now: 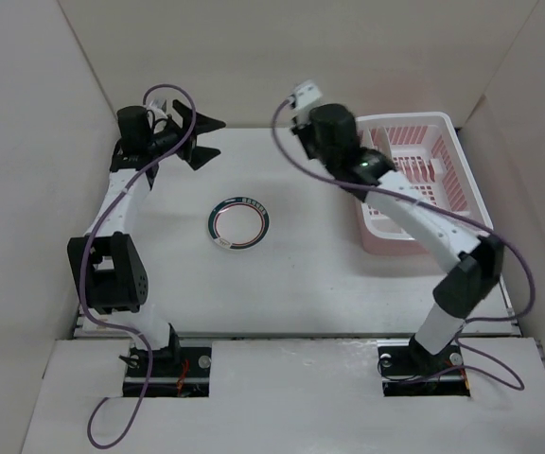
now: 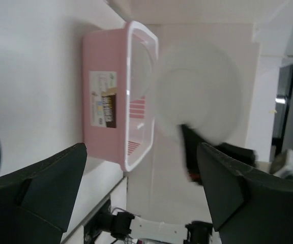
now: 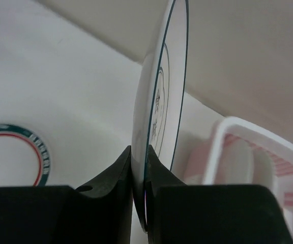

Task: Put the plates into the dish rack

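Carrying: a ringed plate (image 3: pixel 159 101), white with a thin dark ring, stands on edge with its lower rim pinched in my right gripper (image 3: pixel 139 157).
Right gripper state: the fingers press against both faces of that plate, and I see no slack in the right wrist view.
Left gripper state: my left gripper (image 1: pixel 202 139) hangs over the far left of the table (image 1: pixel 301 284), fingers spread wide with nothing between them.
Held plate position: it is raised off the table, just beside the dish rack (image 1: pixel 443 121) at its far left corner. As far as I can judge, it is not yet over the basket.
Dish rack: it is pink with a white rim and sits on the right side of the table. Pale rounded shapes stand inside near the far end, likely plates, but they are too blurred to be certain.
Plate left out: the green-rimmed plate (image 1: pixel 238 221) lies flat mid-table, well apart from the rack and from both grippers.
Step in hand: I judge this to be the transfer of the ringed plate toward a slot, just short of placing.
Next move calls for: bringing the plate across the white rim, upright and lined up with a free gap between the dividers. Then I lower it until its edge sits on the grid floor and part my fingers.
After that: the green-rimmed plate remains to fetch.
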Controlling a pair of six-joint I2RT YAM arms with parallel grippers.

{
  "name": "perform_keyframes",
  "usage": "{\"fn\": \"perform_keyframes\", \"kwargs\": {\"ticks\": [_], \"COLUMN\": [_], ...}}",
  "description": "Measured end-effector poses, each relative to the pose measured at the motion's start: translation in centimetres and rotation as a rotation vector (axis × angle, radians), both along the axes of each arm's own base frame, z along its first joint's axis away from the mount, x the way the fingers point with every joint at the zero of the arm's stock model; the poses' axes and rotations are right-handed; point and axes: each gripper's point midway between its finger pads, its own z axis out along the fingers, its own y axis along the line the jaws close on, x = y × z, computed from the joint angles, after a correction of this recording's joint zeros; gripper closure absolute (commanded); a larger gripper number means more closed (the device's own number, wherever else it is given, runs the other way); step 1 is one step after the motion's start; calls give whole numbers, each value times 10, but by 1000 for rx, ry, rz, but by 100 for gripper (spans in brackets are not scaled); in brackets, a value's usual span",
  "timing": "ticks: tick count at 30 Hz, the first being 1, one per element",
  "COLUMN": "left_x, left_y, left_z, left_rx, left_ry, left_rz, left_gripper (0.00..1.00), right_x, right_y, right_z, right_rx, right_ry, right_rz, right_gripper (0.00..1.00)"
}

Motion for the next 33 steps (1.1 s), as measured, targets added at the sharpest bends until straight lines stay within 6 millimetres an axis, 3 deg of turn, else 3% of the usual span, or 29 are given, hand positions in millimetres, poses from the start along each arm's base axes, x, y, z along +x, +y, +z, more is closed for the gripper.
{"fn": "perform_keyframes", "kwargs": {"ticks": [3, 5, 8, 9, 12, 13, 15, 19, 21, 25, 28, 33], "left_x": [2, 0, -4, -6, -13, -15, -18, -16, -14, -12, -13, -15], "left_y": [15, 22, 20, 19, 12, 10, 6, 1, 0, -2, -3, -2], "left_z": [-32, -48, -66, -71, -82, -85, -90, -90, -84, -75, -77, -81], "left_rx": [88, 156, 245, 272, 338, 355, 382, 434, 452, 477, 494, 512], "left_ry": [52, 67, 72, 67, 57, 55, 59, 58, 40, 6, 4, 15], "left_rz": [42, 56, 47, 39, 4, -6, -26, -37, -36, -36, -41, -45], "left_gripper": [13, 13, 13, 12, 6, 0, 0, 0, 0, 0, 0, 0], "right_x": [10, 12, 4, 1, 0, 2, 12, 37, 45, 48, 46, 49], "right_y": [-81, -145, -229, -249, -283, -290, -302, -316, -316, -306, -299, -295], "right_z": [53, 94, 140, 149, 160, 156, 138, 78, 45, -2, -18, -29], "right_rx": [146, 233, 301, 313, 338, 340, 339, 345, 349, 370, 389, 405], "right_ry": [-44, -111, -204, -226, -243, -230, -174, -5, 86, 223, 279, 311], "right_rz": [-123, -217, -351, -377, -390, -386, -375, -354, -345, -314, -294, -277], "right_gripper": [100, 100, 100, 100, 100, 100, 100, 100, 100, 100, 100, 100]}}
